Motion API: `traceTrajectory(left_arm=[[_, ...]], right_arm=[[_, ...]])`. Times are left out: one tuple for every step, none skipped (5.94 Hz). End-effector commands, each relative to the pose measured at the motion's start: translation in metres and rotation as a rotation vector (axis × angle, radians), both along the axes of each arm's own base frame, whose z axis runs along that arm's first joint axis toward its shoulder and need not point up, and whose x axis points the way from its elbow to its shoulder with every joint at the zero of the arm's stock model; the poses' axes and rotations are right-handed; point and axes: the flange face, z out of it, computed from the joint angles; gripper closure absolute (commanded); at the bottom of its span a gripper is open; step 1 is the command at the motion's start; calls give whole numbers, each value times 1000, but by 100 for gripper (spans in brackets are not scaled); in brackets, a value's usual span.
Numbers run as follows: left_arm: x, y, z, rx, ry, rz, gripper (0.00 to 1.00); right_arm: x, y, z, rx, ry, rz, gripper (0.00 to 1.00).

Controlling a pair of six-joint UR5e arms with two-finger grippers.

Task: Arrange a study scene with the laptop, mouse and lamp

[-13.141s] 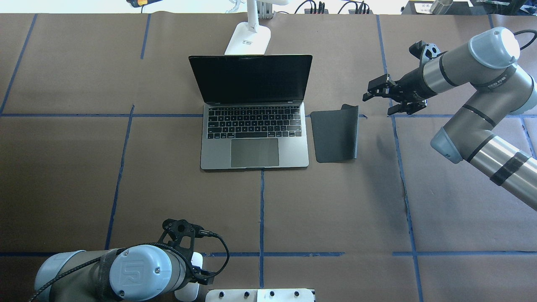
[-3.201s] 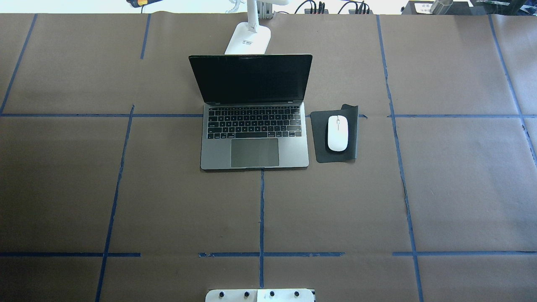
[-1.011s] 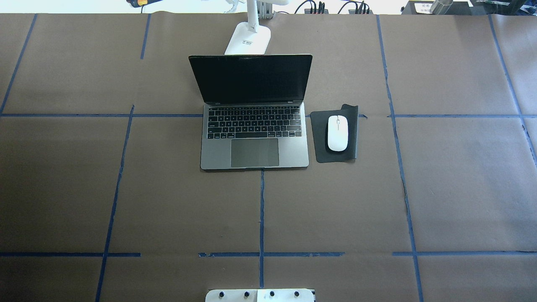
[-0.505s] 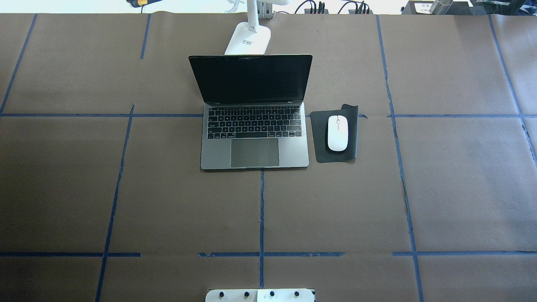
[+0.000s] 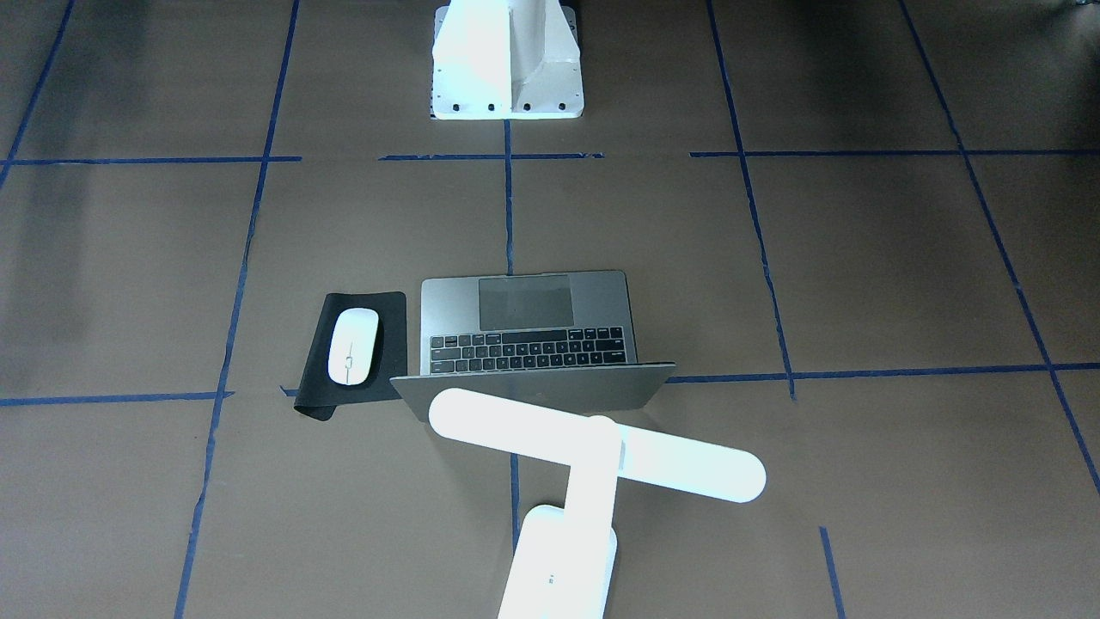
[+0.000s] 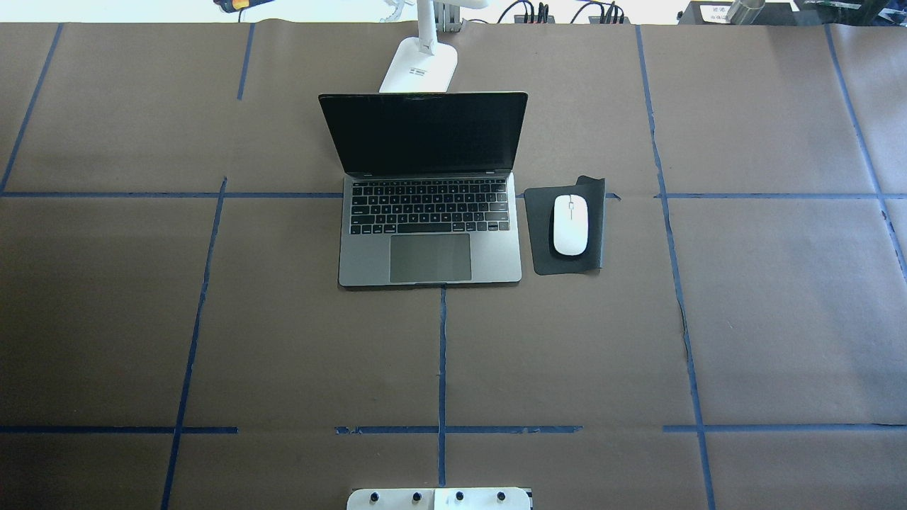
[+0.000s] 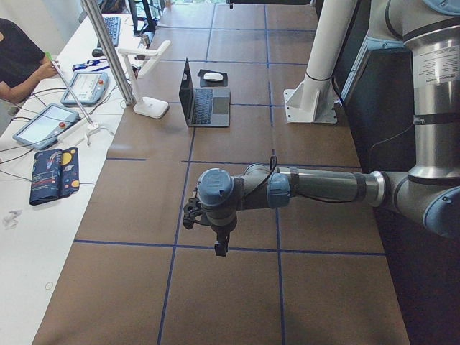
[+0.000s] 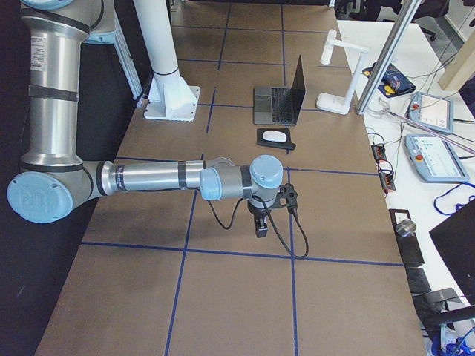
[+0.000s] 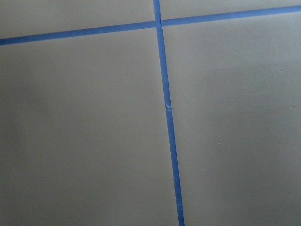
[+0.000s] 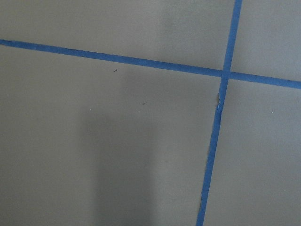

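The left gripper (image 7: 219,248) hung over bare table (image 6: 283,340) toward the robot's left end, and the right gripper (image 8: 261,230) hung likewise toward the right end, both well apart from the set. Each appeared in a side view only, so it could not be told whether the fingers were spread or pressed together. Mid-table, the laptop (image 6: 429,234) stood open with its keyboard toward the robot. The mouse (image 6: 570,224) lay on the mat (image 6: 540,234) just beside the laptop, on the robot's right. The lamp (image 5: 593,447) stood behind the lid at the far edge. By judgement the layout was complete and the step in hand was parking. Keep both arms outboard and high, route no path across the set, and leave the mat alone, since its far corner curled up. The overhead view showed the dark screen but cropped the lamp to base and stem. The front-facing view showed the lamp's full bar partly overlapping the lid. The wrist views showed only paper and blue tape (image 9: 164,94).
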Motion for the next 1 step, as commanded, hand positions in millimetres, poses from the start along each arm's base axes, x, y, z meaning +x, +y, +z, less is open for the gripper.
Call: traceTrajectory(left_arm=[[1,-1,-5,10,-1,3,0]], right_arm=[[1,0,3,-4,1,-2,0]])
